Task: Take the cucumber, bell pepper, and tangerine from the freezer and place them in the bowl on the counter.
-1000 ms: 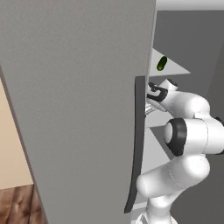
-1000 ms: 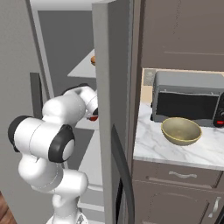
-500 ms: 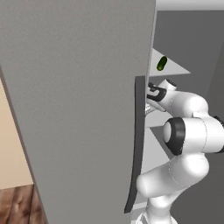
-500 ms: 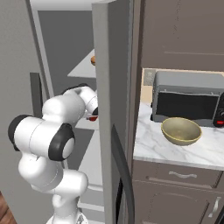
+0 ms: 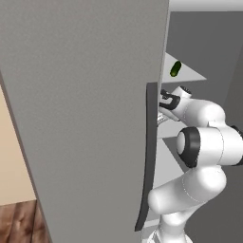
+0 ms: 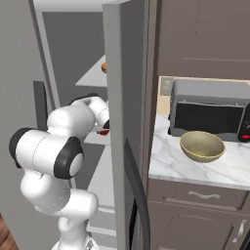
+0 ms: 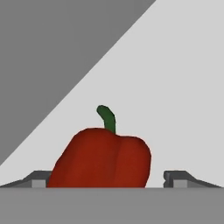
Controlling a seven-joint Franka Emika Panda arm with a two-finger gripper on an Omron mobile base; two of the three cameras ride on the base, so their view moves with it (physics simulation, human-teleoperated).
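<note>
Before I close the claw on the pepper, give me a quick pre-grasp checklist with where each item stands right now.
1. Claw open: ok, both fingertips stand apart in the hand view.
2. Pepper between the fingertips: ok, though it sits nearer one tip than the other.
3. Pepper on its side on the freezer shelf: ok, stem points sideways.
4. Fingertips touching the pepper: cannot tell, one tip is partly hidden behind it.
5. Bowl ready on the counter: ok, upright in front of the microwave, nothing visible inside it.
6. Other items still waiting: ok, cucumber on the upper shelf; an orange thing shows at the door's edge, likely the tangerine.
</note>
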